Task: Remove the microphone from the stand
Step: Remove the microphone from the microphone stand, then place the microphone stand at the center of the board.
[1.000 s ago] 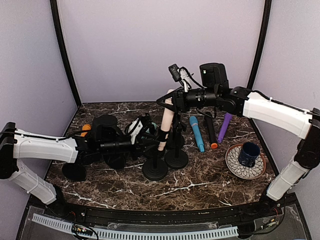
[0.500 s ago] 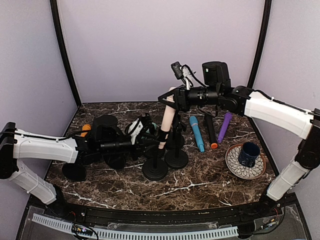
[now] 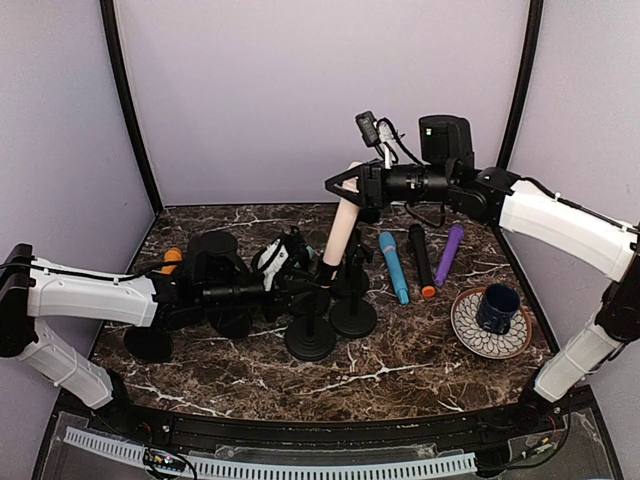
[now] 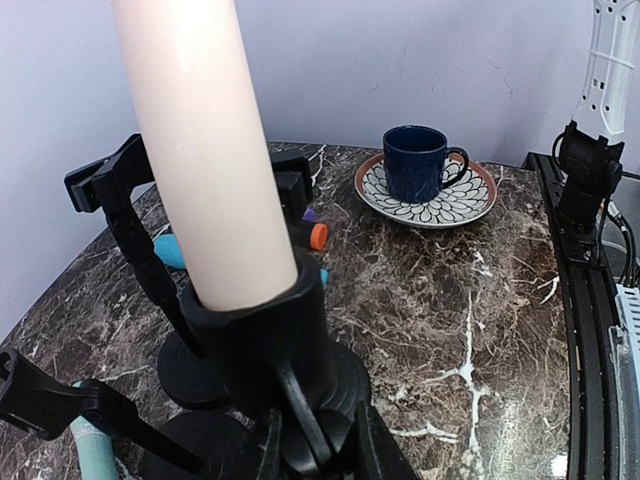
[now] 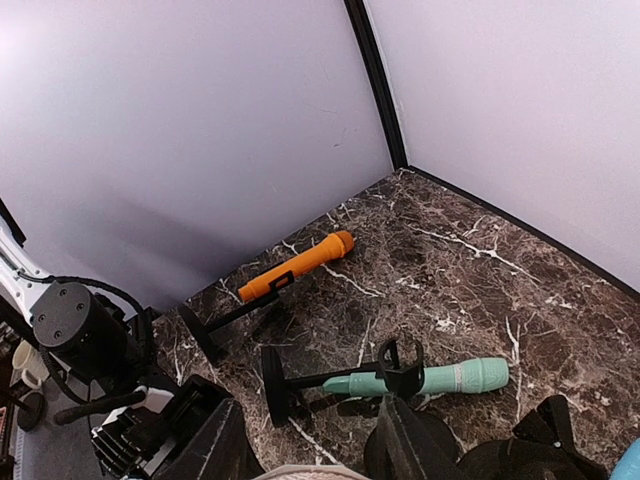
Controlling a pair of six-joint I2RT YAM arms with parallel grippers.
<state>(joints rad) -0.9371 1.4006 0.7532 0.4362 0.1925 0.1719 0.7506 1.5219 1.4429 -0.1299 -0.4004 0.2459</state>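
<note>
Low in the middle of the frame, the left gripper (image 4: 315,455) is pinched tight on the black stand (image 3: 311,338). At lower right, a patterned saucer (image 3: 468,335) carries an upright dark blue cup (image 3: 497,307). The cream microphone (image 3: 339,230) leans in the stand's clip, and the right gripper (image 3: 347,187) is clamped on its upper end. Beyond, a blue microphone (image 3: 394,268) lies flat on the marble table (image 3: 420,375).

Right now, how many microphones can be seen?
6. The cream mic in an upright stand; blue mic, black mic and purple mic lying to its right; orange mic and mint mic at the left in tipped stands. Others may be hidden.
</note>
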